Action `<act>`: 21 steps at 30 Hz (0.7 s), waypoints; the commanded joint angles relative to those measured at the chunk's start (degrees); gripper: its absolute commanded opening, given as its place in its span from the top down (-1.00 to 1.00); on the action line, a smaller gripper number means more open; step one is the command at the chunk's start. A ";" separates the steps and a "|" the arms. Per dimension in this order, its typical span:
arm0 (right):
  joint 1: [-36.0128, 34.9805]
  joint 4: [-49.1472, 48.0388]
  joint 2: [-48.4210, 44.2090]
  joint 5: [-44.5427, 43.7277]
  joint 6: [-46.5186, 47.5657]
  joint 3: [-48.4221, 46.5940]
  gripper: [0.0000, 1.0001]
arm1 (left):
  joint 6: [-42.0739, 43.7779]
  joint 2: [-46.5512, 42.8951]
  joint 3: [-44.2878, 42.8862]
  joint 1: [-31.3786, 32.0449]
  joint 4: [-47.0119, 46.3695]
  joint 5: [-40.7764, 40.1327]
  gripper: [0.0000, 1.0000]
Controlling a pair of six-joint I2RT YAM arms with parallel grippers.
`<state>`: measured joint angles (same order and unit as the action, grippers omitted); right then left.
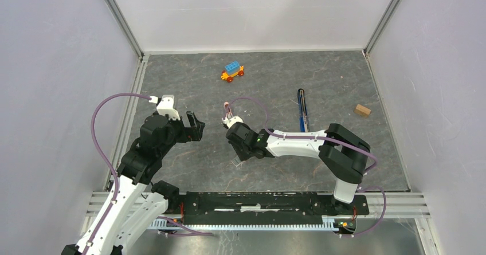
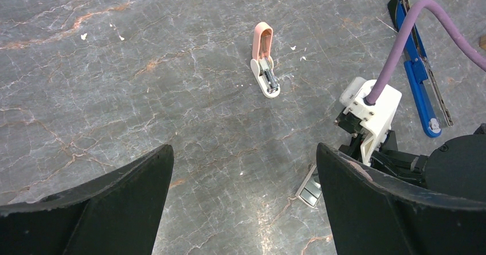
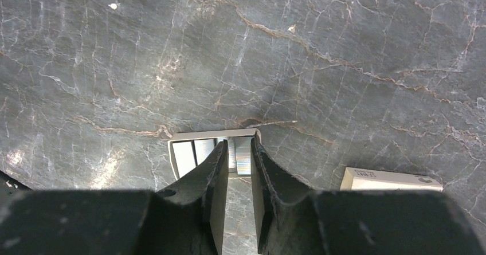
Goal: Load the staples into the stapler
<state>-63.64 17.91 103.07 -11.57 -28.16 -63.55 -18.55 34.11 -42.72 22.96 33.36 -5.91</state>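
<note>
The dark-blue stapler (image 1: pixel 302 109) lies opened flat on the table's right half, and also shows in the left wrist view (image 2: pixel 421 77). A small white tray of silver staple strips (image 3: pixel 189 152) lies near the table's middle (image 2: pixel 309 189). My right gripper (image 3: pixel 238 146) reaches down into this tray. Its jaws are narrowed over the staple strips (image 3: pixel 242 155), with a gap still between them. In the top view the right gripper (image 1: pixel 238 152) hides part of the tray. My left gripper (image 1: pixel 195 126) is wide open and empty, hovering left of the tray (image 2: pixel 243 149).
A pink-and-white mini stapler (image 1: pixel 227 107) lies just beyond the right gripper. A white box sleeve (image 3: pixel 392 179) lies to the right of the tray. A toy car (image 1: pixel 232 70) stands at the back. A wooden block (image 1: pixel 362 110) sits far right.
</note>
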 commanded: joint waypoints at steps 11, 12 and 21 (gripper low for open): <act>-0.13 -0.11 -1.04 -2.09 0.95 -2.75 0.41 | 3.60 0.40 0.35 0.11 -1.03 -0.85 -1.00; -0.10 -0.15 -0.86 -2.03 1.09 -2.83 0.41 | 3.63 0.36 0.31 0.15 -1.07 -0.85 -1.00; -0.13 0.10 0.28 -1.13 1.46 -2.66 0.39 | 3.78 0.39 0.34 0.09 -1.04 -0.90 -1.00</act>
<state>-63.64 18.24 103.04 -12.34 -27.14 -64.49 -18.55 34.50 -42.72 22.96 33.39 -5.93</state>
